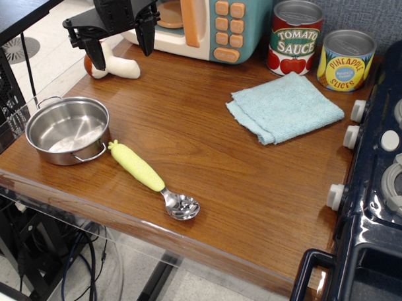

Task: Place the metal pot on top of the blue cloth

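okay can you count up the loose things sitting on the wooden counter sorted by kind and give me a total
Pots: 1, the metal pot
Cloths: 1, the blue cloth
Spoons: 1, the spoon
Cans: 2, the tomato sauce can and the pineapple can
Toy microwaves: 1, the microwave
Toy mushrooms: 1, the mushroom
Total: 7

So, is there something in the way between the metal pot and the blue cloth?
Nothing visible blocks it. Bare wood lies between the metal pot and the blue cloth. The spoon lies in front of that line, its handle tip close to the pot's rim.
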Robot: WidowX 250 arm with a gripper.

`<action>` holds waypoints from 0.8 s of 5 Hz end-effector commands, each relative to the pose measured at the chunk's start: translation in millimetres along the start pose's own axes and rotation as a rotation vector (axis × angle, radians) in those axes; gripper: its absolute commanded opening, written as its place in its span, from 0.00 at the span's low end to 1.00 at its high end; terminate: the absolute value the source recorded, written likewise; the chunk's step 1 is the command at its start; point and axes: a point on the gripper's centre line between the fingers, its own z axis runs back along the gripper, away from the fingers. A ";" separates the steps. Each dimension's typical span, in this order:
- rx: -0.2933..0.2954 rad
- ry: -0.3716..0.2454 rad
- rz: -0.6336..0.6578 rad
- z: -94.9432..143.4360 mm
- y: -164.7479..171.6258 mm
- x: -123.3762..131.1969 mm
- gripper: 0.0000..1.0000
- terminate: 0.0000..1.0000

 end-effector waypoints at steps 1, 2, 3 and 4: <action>0.000 0.000 0.000 0.0 0.0 0.0 1.00 0.00; -0.057 -0.037 0.007 -16.5 -15.0 4.3 1.00 0.00; -0.081 -0.048 0.002 -23.3 -22.1 6.7 1.00 0.00; -0.137 -0.088 0.029 -26.0 -36.1 9.6 1.00 0.00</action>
